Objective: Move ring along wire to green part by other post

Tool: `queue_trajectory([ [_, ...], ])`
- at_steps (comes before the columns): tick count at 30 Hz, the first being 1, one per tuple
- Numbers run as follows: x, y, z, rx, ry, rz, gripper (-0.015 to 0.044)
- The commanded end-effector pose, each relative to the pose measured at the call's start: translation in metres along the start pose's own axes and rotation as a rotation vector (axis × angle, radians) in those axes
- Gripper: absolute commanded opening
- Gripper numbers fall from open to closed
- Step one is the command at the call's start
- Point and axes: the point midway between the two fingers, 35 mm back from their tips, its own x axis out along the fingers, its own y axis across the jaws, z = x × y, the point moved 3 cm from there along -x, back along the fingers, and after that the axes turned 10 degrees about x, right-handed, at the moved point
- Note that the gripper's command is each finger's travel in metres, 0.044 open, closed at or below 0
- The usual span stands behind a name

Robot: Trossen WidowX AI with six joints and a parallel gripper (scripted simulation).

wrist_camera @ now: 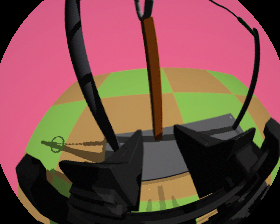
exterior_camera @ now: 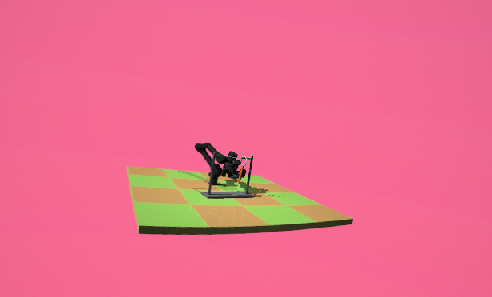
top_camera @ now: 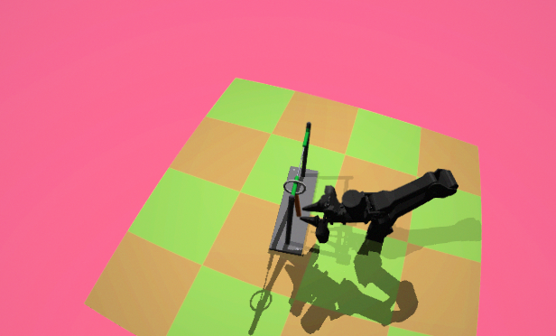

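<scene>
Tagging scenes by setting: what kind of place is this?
Probably a bare test stage, not a real room: a green-and-orange checkered floor slab, a plain pink backdrop, and a black robot arm at a dark-posted wire frame.

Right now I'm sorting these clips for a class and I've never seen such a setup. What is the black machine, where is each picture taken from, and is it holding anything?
The black machine is a jointed robot arm that ends in two jaws. One picture looks down from above, one looks from far off at the side, and the round one comes from a camera on the arm's wrist, looking out between the jaws.

On the checkered floor lies a grey base plate with two dark posts and a wire strung between them. The wire is green near each post.

A metal ring hangs on the green part by the nearer post, with the wire through it. An orange handle dangles below the ring.

The jaws stand open and hold nothing. The handle hangs just ahead of them.
</scene>
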Motion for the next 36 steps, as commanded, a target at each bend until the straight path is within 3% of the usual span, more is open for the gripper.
queue_trajectory([
  [1, -0.004, -0.001, 0.000, 0.005, -0.003, -0.004, 0.0160],
  [18, -0.004, -0.001, 0.000, 0.005, -0.003, -0.004, 0.0160],
  [29, -0.054, -0.002, 0.000, 0.001, 0.000, 0.001, 0.0440],
  [36, -0.054, -0.002, 0.000, 0.001, 0.000, 0.001, 0.0440],
])
